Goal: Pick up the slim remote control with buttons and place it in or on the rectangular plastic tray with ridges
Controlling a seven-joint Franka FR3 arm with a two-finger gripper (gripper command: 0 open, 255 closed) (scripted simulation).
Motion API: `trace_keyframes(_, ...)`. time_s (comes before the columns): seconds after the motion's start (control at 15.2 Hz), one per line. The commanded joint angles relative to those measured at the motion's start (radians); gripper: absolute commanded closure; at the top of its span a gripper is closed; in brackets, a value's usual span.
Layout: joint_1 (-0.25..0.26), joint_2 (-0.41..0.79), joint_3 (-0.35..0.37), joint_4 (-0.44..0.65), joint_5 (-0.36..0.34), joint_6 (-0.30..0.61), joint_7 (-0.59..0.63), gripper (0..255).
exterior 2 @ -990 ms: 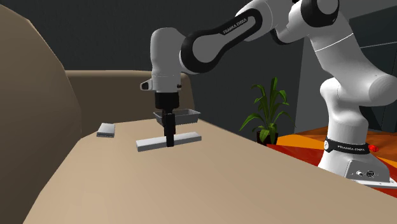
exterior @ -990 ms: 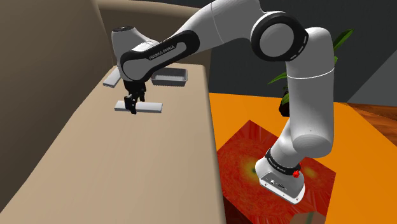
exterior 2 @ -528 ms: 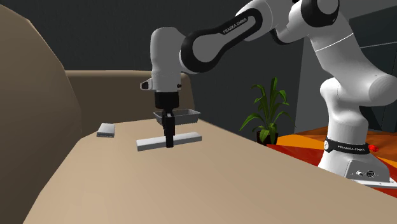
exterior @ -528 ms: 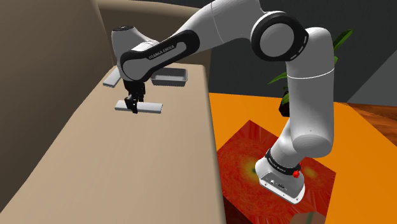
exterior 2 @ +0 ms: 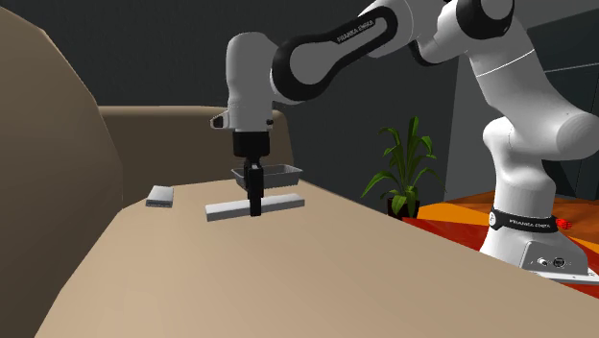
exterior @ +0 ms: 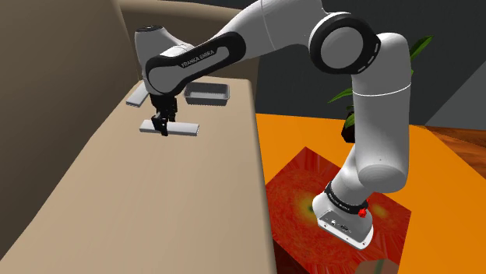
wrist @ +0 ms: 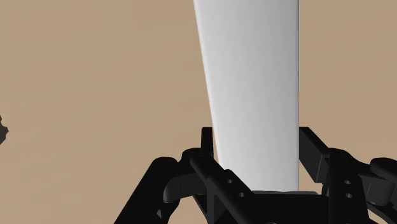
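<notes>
Pale remote (wrist: 251, 76) snug in the gripper (wrist: 256, 137)

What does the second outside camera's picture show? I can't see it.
A white robot arm's black gripper clasps a slim grey remote at its middle, close to a tan surface. A grey tray sits just behind.
</notes>
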Motion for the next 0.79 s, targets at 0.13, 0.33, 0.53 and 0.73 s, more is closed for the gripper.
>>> trace_keyframes(0.13,-0.003,-0.024,0.003,0.02,0.007,-0.043,-0.005,255)
trace_keyframes(0.33,-0.003,-0.038,0.006,0.039,0.011,-0.076,-0.008,255)
trace_keyframes(0.53,-0.004,-0.05,0.008,0.062,0.015,-0.111,-0.01,255)
trace_keyframes(0.73,-0.004,-0.061,0.009,0.087,0.019,-0.146,-0.013,255)
